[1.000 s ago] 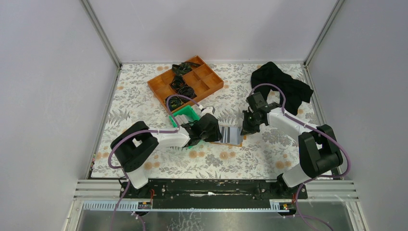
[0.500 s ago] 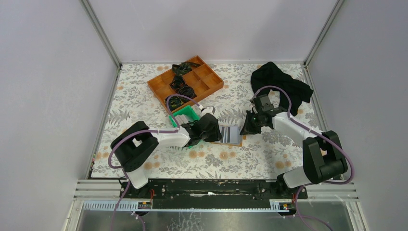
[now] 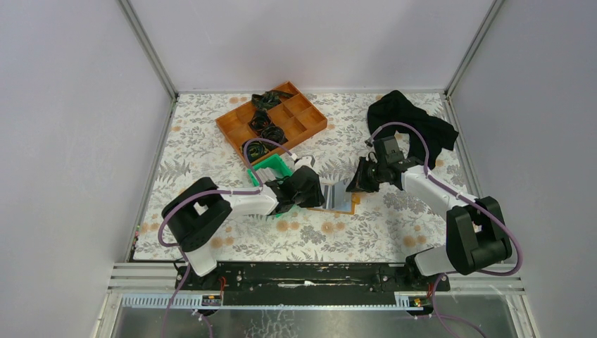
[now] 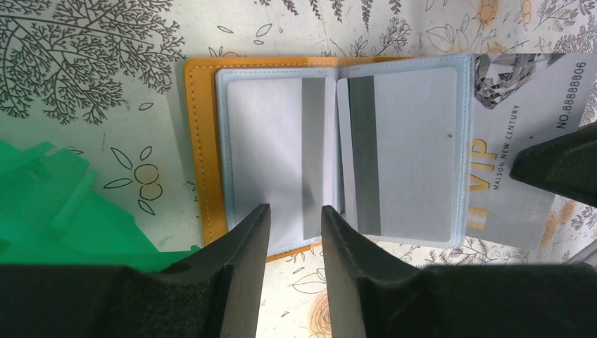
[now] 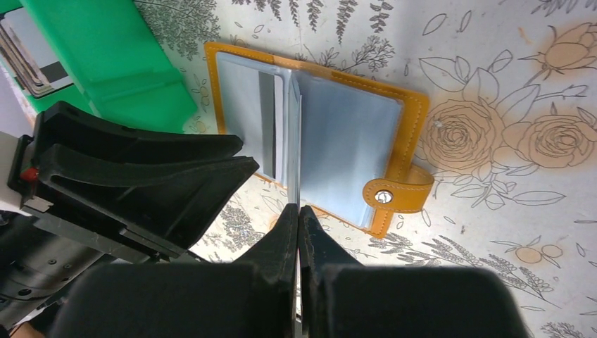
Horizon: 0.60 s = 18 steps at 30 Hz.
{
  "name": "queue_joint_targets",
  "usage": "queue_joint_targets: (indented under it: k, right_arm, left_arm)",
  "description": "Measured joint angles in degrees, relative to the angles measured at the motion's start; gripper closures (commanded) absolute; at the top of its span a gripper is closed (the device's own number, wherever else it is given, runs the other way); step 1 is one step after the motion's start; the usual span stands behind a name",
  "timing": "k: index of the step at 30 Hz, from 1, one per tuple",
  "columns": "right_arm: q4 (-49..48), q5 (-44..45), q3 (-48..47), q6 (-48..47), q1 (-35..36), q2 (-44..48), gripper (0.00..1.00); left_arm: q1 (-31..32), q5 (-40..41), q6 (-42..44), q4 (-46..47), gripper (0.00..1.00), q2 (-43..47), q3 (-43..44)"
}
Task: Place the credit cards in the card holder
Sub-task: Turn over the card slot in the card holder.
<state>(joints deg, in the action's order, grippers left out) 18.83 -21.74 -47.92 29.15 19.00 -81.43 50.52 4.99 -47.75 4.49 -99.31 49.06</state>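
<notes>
The right gripper [image 5: 297,211] is clenched on a credit card [image 4: 524,134], its two fingers pressed together on the card's edge. In the right wrist view the card shows only as a thin line running from the fingertips out over the open card holder [image 5: 352,130]. In the left wrist view it shows its face, silver-grey with VIP lettering and a number. Its inner edge meets the outer rim of the holder's right-hand sleeve; whether it lies under that rim I cannot tell

The left gripper [image 4: 294,209] stands released, its fingers parted by a narrow gap with nothing between them. Their tips lie over the near edge of the holder's left-hand page, close beside the middle fold, and hide the lower part of that page. The right-hand sleeve is uncovered

The card holder lies open on the floral table [image 3: 211,148] between the two grippers, one sleeve standing up, an orange-tan border around pale blue sleeves. Its snap tab [image 5: 398,196] is stretched out on the side away from the left gripper. Through both sleeves grey faces with a dark stripe show

A green bin [image 5: 105,63] sits just beside the holder on the left gripper's side, and a second card [image 5: 24,46], grey with a dark stripe, shows at its far end. Farther back stands an orange tray [image 3: 271,120] with dark bundles [image 3: 262,123] in some compartments. A black cloth [image 3: 412,123] lies at the far right, beyond the right arm
</notes>
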Motion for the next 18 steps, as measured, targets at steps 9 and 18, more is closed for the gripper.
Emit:
queue_joint_targets:
  k: [9,18]
  right_arm:
    - [-2.1,-2.3,0.0,0.9,0.0,-0.2,1.0]
    - [-3.2,-3.9,0.0,1.4,0.0,-1.9,1.0]
  left_arm:
    - [0.4,0.4,0.0,-3.0,0.6,1.2,-0.1]
    - [0.7,1.7,0.2,-7.3,0.6,3.3,-1.0]
